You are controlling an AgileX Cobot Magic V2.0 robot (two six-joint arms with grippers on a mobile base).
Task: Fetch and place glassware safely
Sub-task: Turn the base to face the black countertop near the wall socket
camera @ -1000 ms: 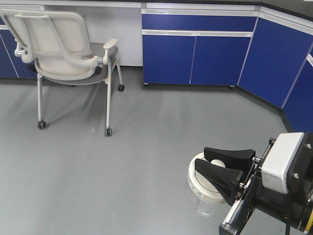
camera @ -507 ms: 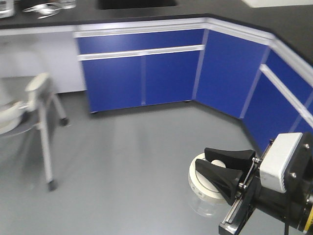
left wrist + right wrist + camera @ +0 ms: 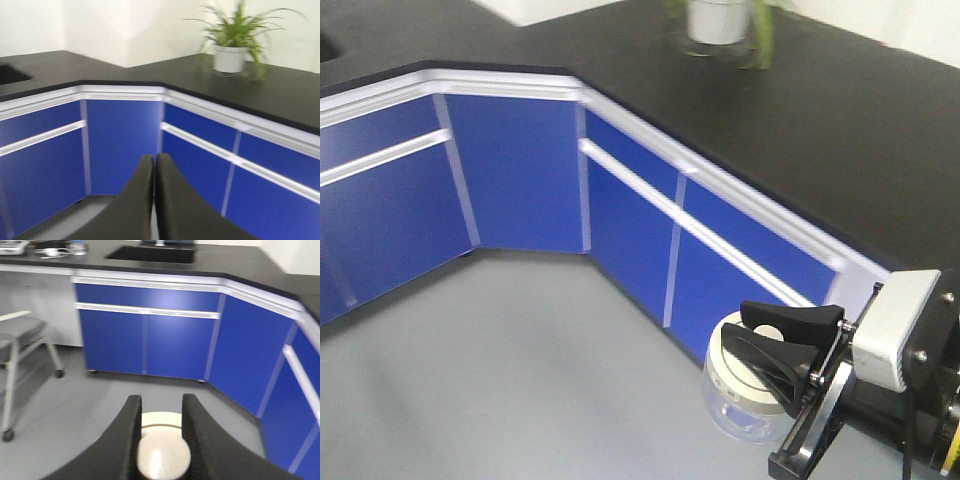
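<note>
The glass jar (image 3: 740, 400) is small, squat and clear, with a round cream-white lid and a central knob. It hangs above the grey floor at the lower right of the front view. My right gripper (image 3: 738, 325) is shut on the lid's knob (image 3: 162, 457), with one black finger on each side of it. The lid (image 3: 160, 421) shows between the fingers (image 3: 134, 412) in the right wrist view. The glass body is hidden there. My left gripper (image 3: 153, 161) is shut and empty, its fingers pressed together in front of the blue cabinets.
Blue base cabinets (image 3: 630, 220) under a black countertop (image 3: 800, 120) turn a corner close ahead. A potted plant (image 3: 231, 42) stands on the countertop. The right wrist view shows a sink (image 3: 150, 253) in the counter and a wheeled chair (image 3: 20, 340) at the left.
The whole view has swung to the right. The chair has left the front view and the cabinet corner and countertop now fill it. The right gripper still holds the jar.
</note>
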